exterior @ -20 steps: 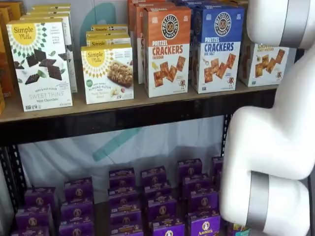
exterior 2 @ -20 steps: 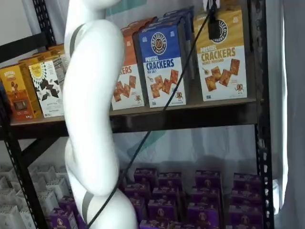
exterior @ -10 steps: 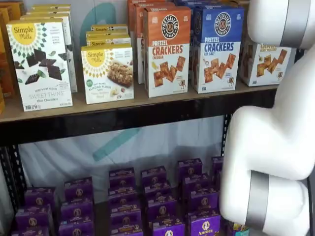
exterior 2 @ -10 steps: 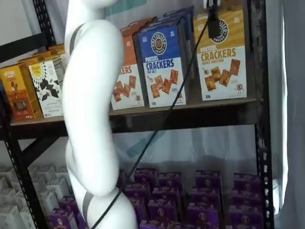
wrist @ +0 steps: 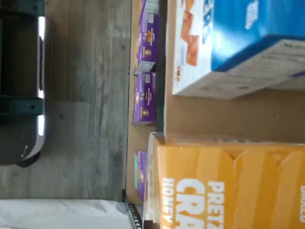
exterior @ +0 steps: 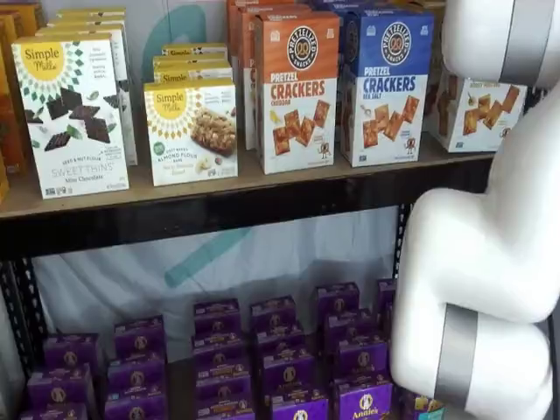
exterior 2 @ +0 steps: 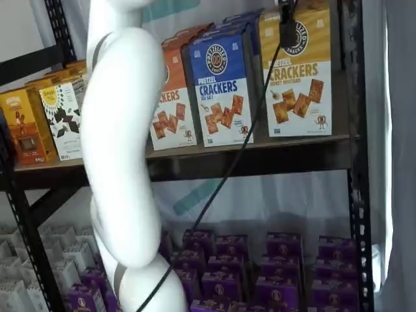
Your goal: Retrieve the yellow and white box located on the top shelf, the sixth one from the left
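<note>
The yellow and white box (exterior 2: 298, 68) has lifted clear of the top shelf (exterior 2: 260, 159), beside the blue-and-white cracker box (exterior 2: 221, 88). Earlier, its base rested on the board. The gripper (exterior 2: 286, 23) is clamped on the box's top edge. Retrieval is likely underway.

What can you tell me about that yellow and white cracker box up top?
The yellow and white box is tall cardboard, with a yellow top bearing a round dark logo and a white lower front picturing brown square crackers. It is held slightly tilted just above the top shelf, apart from the blue box. The gripper is shut on its top.
</note>
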